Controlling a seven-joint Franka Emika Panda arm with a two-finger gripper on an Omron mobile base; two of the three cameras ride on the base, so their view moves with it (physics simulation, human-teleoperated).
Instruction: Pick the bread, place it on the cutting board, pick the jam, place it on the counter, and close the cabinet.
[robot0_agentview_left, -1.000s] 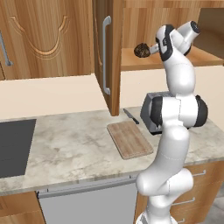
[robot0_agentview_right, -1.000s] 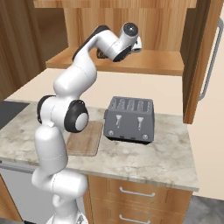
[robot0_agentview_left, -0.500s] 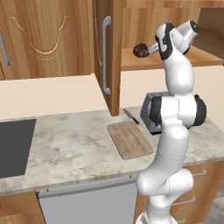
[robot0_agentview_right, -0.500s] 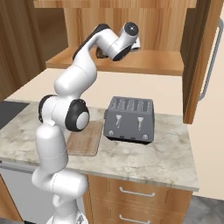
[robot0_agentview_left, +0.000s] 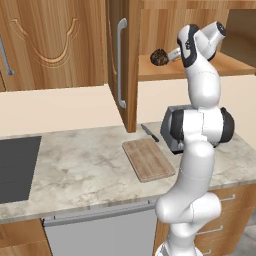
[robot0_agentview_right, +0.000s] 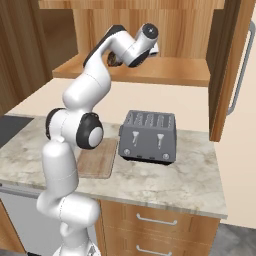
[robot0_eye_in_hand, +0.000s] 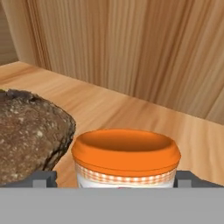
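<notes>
Inside the open brown wooden wall cabinet (robot0_agentview_left: 125, 65), the wide-open two-finger gripper (robot0_eye_in_hand: 111, 178) is straddling the small orange-lidded jam jar (robot0_eye_in_hand: 126, 158) at twelve o'clock, while the dark brown lumpy bread (robot0_eye_in_hand: 30, 135) is sitting at ten o'clock, just beside it.

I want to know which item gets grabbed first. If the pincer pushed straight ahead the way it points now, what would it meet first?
Most likely the jam: it sits centred between the open pincer fingertips, very close. The bread lies just beside it, off the line, though depth is hard to judge.
</notes>
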